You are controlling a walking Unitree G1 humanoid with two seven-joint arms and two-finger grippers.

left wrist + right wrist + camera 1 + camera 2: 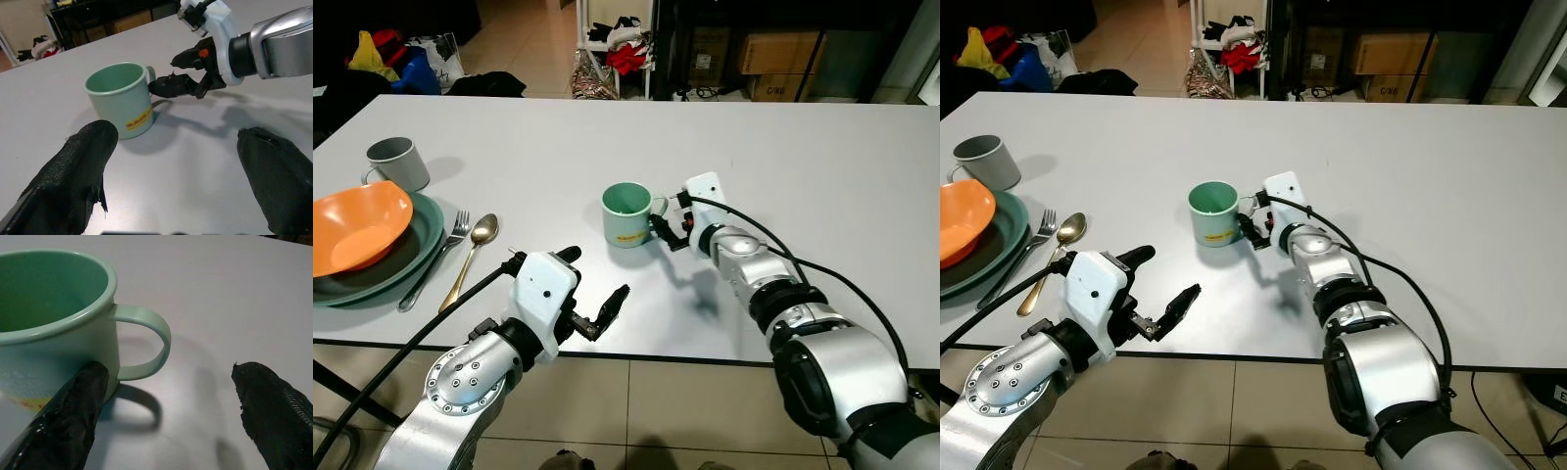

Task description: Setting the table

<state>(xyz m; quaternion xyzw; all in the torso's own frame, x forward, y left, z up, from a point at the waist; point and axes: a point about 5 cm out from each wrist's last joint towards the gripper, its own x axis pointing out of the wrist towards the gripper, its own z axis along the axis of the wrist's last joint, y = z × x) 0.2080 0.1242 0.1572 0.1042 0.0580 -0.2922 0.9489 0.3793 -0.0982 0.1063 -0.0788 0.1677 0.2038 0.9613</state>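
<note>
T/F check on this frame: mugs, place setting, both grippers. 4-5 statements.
1. The mint-green enamel mug lies on its side. False: it stands upright.
2. The right gripper is open, fingers either side of the mug's handle. True.
3. The orange bowl sits on the dark green plate. True.
4. The left gripper holds the gold spoon. False: it is open; the spoon lies beside the plate.

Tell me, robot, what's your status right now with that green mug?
Right gripper open, fingers straddling green mug's handle. Left gripper open, hovering over table edge. Mug upright on table, not lifted.
</note>
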